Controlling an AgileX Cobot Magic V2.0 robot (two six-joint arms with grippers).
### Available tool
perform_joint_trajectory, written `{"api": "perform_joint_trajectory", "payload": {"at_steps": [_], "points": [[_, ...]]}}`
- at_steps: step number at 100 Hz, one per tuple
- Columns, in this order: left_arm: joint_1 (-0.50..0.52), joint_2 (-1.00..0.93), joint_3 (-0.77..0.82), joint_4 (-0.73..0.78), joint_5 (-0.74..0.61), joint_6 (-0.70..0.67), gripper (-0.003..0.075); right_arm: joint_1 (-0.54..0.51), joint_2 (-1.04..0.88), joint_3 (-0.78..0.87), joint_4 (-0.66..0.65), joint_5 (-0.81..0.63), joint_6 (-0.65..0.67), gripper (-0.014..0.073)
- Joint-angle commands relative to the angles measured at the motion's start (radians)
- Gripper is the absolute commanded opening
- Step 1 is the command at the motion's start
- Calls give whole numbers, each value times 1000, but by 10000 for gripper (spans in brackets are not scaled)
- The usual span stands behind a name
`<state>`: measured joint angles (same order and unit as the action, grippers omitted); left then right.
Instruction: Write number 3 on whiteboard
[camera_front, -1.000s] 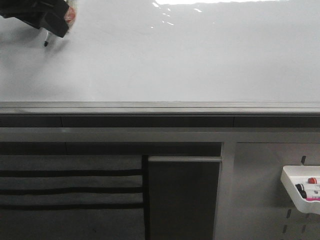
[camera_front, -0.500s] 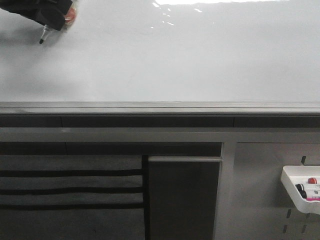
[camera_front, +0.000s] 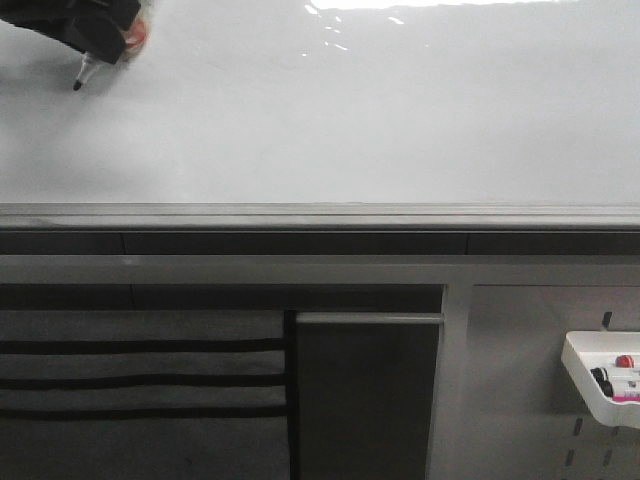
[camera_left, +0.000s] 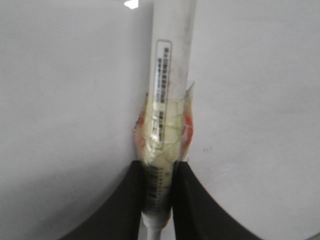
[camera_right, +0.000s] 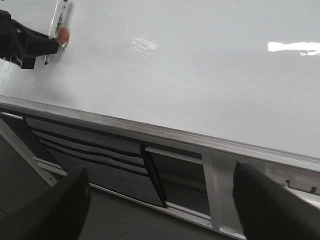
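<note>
The whiteboard (camera_front: 380, 120) fills the upper front view, glossy white with a grey rail (camera_front: 320, 213) along its lower edge. No number 3 shows on it in any view. My left gripper (camera_front: 103, 45) is at the board's top left corner, shut on a white marker (camera_front: 85, 68) whose black tip points down-left at the board. In the left wrist view the black fingers (camera_left: 192, 200) clamp the taped marker (camera_left: 167, 75). I cannot tell if the tip touches. My right gripper (camera_right: 160, 210) is open and empty, back from the board; its view also shows the left gripper (camera_right: 22, 45).
Below the rail are dark slatted panels (camera_front: 140, 380) and a dark door panel (camera_front: 365, 395). A white tray (camera_front: 595, 385) with markers hangs on the grey pegboard (camera_front: 530, 400) at the lower right.
My left gripper with the marker has shifted a little to the left and up along the board. No ink mark has appeared.
</note>
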<state>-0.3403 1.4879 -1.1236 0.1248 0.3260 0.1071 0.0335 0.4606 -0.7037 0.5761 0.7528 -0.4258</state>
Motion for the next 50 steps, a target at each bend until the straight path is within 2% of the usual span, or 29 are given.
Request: {"api": "perform_joint_trajectory", "payload": {"at_steps": [1,14,27,34,40,50], "points": [[1,-80,-38,-24,54,-5,-18,-5,28,-56,47,-34,-8,530],[1,-154,-47,-109,235,95,-18,-5,99,-119,84,60,-8,530],[1,-239,-47,-315,435,398,-18,-5,201,-174,88,177,-37,530],[1,-271,-47,-454,568,583,-18,-5,259,-198,124,233,-110,530],[1,-287,-47,-560,677,737,-18,-5,313,-221,210,282,-208,530],[1,-292,-47,-689,842,902,-18,-3,411,-276,351,402,-390,530]]}}
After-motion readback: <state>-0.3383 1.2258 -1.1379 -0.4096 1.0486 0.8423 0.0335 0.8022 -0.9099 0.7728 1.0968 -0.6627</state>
